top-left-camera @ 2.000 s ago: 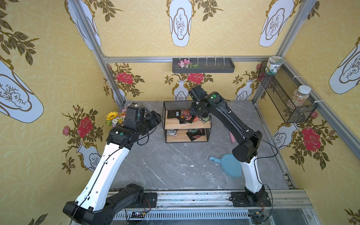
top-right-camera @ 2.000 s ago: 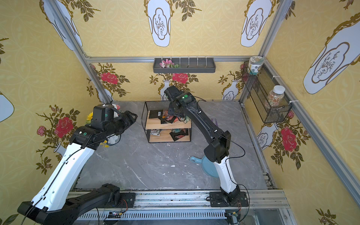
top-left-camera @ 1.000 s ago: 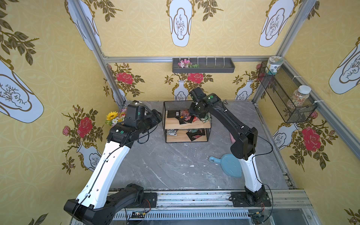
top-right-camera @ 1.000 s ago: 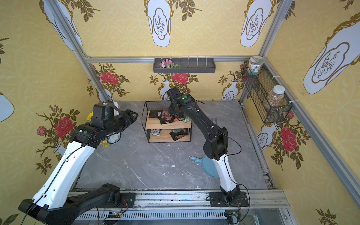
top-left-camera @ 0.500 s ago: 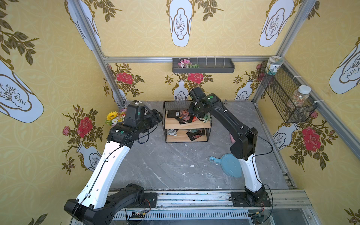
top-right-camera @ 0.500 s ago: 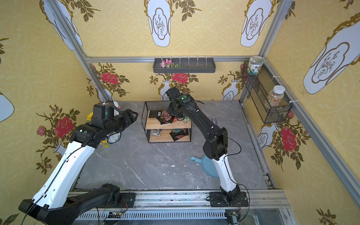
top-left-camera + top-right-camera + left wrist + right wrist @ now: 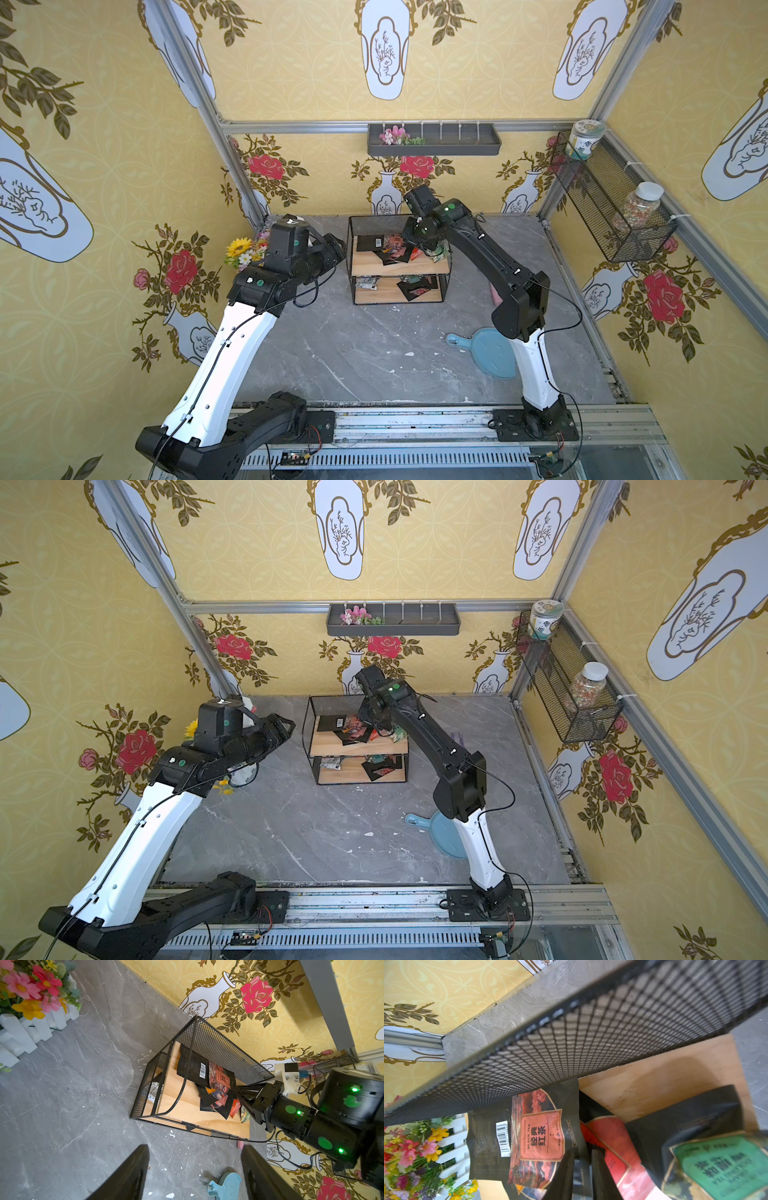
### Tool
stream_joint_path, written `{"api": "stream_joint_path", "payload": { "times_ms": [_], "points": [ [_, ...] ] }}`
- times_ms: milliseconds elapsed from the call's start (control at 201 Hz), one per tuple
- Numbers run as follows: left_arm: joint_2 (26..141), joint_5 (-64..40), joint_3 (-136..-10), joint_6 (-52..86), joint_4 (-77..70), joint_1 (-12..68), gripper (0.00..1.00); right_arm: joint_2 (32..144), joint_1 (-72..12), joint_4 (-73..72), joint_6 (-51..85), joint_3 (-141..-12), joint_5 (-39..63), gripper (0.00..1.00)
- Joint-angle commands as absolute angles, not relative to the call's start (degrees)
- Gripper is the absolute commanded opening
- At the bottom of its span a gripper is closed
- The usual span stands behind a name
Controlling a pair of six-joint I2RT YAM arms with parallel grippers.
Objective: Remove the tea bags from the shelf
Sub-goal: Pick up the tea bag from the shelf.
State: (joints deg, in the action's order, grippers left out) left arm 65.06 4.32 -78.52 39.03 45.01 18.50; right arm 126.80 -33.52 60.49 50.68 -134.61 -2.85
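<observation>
The shelf (image 7: 374, 268) (image 7: 328, 746) (image 7: 182, 1105) stands at the back of the grey table, two wooden boards in a black wire frame. Several tea bags (image 7: 390, 253) (image 7: 216, 1093) lie piled on its top board, and more tea bags (image 7: 417, 289) lie on the lower one. My right gripper (image 7: 584, 1153) (image 7: 424, 248) (image 7: 235, 1089) reaches into the top pile, its jaws narrowed onto the edge of the red-printed black tea bag (image 7: 542, 1134). A green-printed sachet (image 7: 720, 1163) lies close by. My left gripper (image 7: 195, 1148) (image 7: 338, 249) hovers open and empty to the left of the shelf.
A white fence box of flowers (image 7: 31, 1028) (image 7: 245, 253) stands behind my left arm. A blue paddle (image 7: 486, 353) lies by the right arm's base, and a pink object (image 7: 495, 295) lies behind that arm. A mesh basket with jars (image 7: 611, 208) and a grey tray (image 7: 434, 139) hang on the walls.
The right gripper's jaws have narrowed over the top pile, and the right arm has edged slightly further back over the shelf. The left arm has not moved.
</observation>
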Motion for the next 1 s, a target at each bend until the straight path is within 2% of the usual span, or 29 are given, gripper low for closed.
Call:
{"api": "stream_joint_path", "payload": {
  "times_ms": [0, 204, 553, 991],
  "points": [
    [65.0, 4.0, -78.1, 38.6, 44.2, 18.5, 0.75, 126.6, -33.7, 58.5, 51.3, -134.5, -2.5, 0.21],
    [64.8, 4.0, -77.8, 38.7, 44.2, 18.5, 0.75, 125.9, -33.6, 57.0, 52.3, -132.7, -1.9, 0.18],
    [64.7, 3.6, -78.0, 38.8, 44.2, 18.5, 0.74, 123.6, -33.5, 55.1, 53.4, -130.5, -3.5, 0.0],
    [64.6, 3.7, -77.9, 38.8, 44.2, 18.5, 0.73, 119.9, -33.8, 51.5, 53.2, -128.6, -3.9, 0.0]
  ]
}}
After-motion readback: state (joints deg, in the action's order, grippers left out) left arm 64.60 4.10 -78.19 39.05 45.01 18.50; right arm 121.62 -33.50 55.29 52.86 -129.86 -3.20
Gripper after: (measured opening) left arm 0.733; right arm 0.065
